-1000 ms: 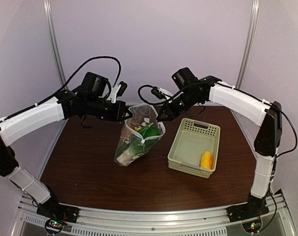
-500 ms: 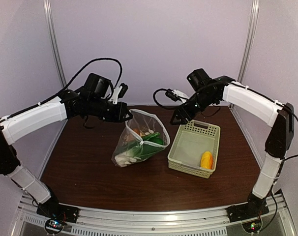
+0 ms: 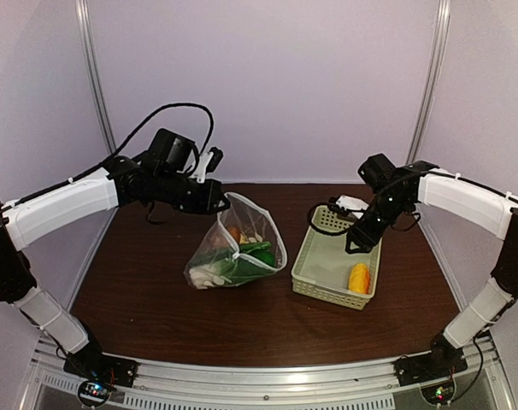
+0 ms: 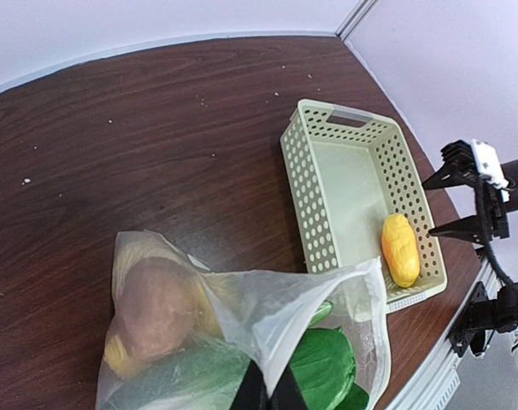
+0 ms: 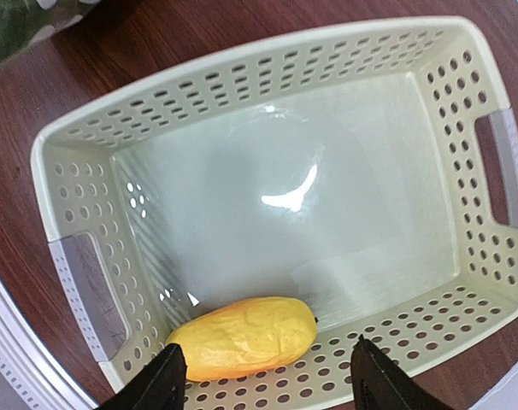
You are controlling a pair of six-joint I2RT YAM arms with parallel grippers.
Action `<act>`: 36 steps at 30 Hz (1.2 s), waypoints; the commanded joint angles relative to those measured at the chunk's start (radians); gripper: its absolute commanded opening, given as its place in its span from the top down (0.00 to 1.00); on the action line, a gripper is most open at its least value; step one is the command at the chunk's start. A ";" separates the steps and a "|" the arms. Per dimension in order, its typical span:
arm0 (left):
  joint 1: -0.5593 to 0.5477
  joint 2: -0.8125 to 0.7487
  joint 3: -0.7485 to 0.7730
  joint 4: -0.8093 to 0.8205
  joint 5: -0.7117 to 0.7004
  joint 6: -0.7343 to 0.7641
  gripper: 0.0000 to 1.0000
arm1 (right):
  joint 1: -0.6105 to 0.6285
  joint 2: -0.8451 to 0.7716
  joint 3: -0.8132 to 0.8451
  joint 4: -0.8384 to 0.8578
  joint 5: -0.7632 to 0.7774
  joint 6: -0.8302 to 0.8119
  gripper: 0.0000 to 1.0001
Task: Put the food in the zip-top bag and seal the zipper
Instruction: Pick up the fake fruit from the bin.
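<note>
Yellow-orange food piece point(image 5: 242, 337) in basket point(image 5: 267, 64), below right pincer point(image 5: 267, 359) (spread), seemingly untouched

No text, label, brand, number or sign can be read on anything in any of the three camera views.
</note>
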 commanded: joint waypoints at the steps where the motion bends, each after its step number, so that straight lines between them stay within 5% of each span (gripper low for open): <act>1: 0.000 0.008 0.022 0.023 -0.006 -0.006 1.00 | -0.028 0.003 -0.099 0.026 -0.009 0.058 0.33; 36: 0.000 -0.009 0.000 0.014 -0.019 -0.016 1.00 | -0.057 0.130 -0.176 0.024 -0.010 0.134 0.23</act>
